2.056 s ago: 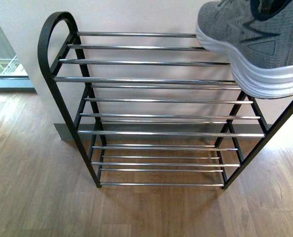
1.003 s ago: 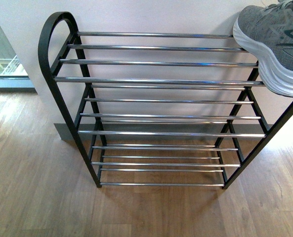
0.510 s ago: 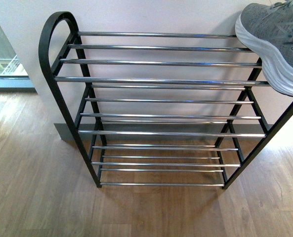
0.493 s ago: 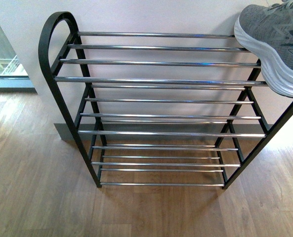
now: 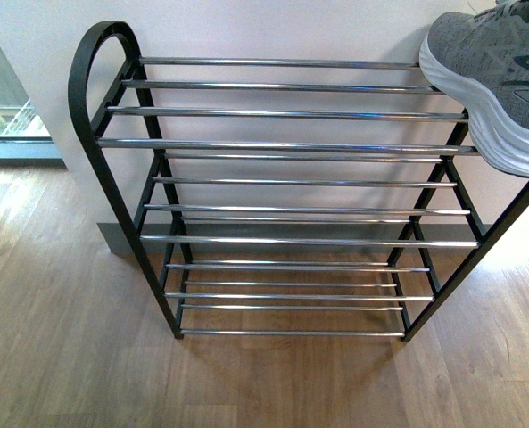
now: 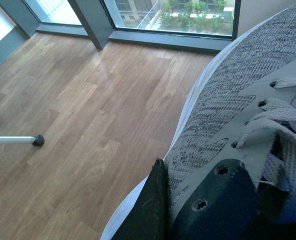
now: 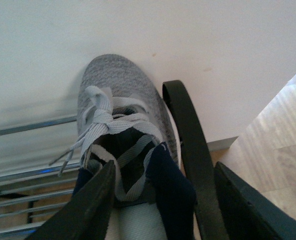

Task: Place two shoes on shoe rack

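The shoe rack [image 5: 282, 143] stands against the white wall, black-framed with chrome bars. One grey sneaker [image 5: 491, 80] with a white sole lies on the right end of its top tier, partly cut off by the picture edge. In the right wrist view this sneaker [image 7: 120, 95] rests on the bars with its toe to the wall, beside the rack's black end loop [image 7: 185, 130]. My right gripper [image 7: 167, 200] is open, its fingers on either side of the heel and loop. My left gripper [image 6: 182, 205] is shut on the second grey sneaker [image 6: 227, 110], held above the wooden floor.
The wooden floor [image 5: 68, 357] lies in front of the rack. A window [image 5: 1, 98] is at the left. In the left wrist view a white rod with a black foot [image 6: 18, 140] lies on the floor, and large windows [image 6: 167, 12] run along the far side.
The sneaker in the front view moved right and down onto the top tier's right end. Over the last second it has only shifted slightly.
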Controlling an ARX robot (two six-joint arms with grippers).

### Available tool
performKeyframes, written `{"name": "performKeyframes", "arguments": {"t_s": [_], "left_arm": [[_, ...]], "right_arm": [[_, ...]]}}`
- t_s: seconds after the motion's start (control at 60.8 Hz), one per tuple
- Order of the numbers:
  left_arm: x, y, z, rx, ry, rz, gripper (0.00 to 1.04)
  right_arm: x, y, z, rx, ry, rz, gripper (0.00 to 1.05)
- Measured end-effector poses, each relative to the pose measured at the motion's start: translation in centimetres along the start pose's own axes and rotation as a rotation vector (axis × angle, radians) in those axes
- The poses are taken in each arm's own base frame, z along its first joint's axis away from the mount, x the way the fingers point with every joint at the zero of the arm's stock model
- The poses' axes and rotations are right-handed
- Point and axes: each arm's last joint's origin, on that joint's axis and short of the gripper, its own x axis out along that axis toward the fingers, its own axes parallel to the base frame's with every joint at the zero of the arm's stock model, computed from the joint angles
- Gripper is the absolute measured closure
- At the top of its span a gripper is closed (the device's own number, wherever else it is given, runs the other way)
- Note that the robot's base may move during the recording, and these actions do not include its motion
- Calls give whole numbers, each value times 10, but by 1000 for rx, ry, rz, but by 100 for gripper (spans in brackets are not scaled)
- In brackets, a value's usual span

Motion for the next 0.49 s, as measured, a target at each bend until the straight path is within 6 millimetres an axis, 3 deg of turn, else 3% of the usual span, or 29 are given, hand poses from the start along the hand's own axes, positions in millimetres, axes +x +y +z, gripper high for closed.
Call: {"name": "performKeyframes", "arguments": {"t_s": [0.164,0.329,0.428,0.493], "left_arm": [[0,0,0,0,0,0,103],[0,0,0,0,0,1,103],[0,0,0,0,0,0,103],[0,0,0,0,0,0,103]], "right_arm": [[-26,-9,20,-13,-13,77,8],[-59,-42,56,-111,-211,-46,9],[-68,-59,66,-200,-298,-147,9],[-70,-62,62,-210,-384,-25,17]]}}
